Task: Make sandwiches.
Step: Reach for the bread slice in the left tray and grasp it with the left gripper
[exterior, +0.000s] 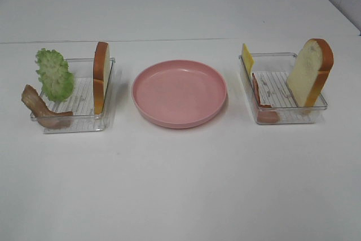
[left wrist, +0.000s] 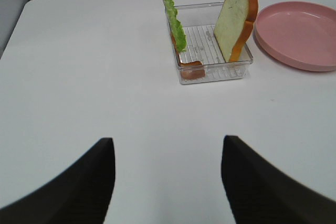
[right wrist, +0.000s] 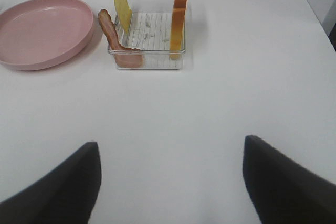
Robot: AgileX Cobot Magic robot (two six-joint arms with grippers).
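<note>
No stacked sandwich is in view; its parts lie apart. The left clear tray [exterior: 73, 128] holds green lettuce [exterior: 54, 74], a brown bacon strip [exterior: 42, 108] and an upright bread slice [exterior: 101, 77]. The right clear tray [exterior: 287, 118] holds yellow cheese [exterior: 247, 59], a pinkish ham strip [exterior: 260, 97] and a leaning bread slice [exterior: 310, 71]. My left gripper [left wrist: 168, 182] is open and empty, well short of the left tray [left wrist: 212, 74]. My right gripper [right wrist: 170, 182] is open and empty, well short of the right tray [right wrist: 149, 61]. Neither gripper shows in the exterior view.
A round pink plate [exterior: 179, 92] sits empty between the two trays on the white table; it also shows in the left wrist view [left wrist: 299, 35] and the right wrist view [right wrist: 42, 30]. A second white table surface lies behind.
</note>
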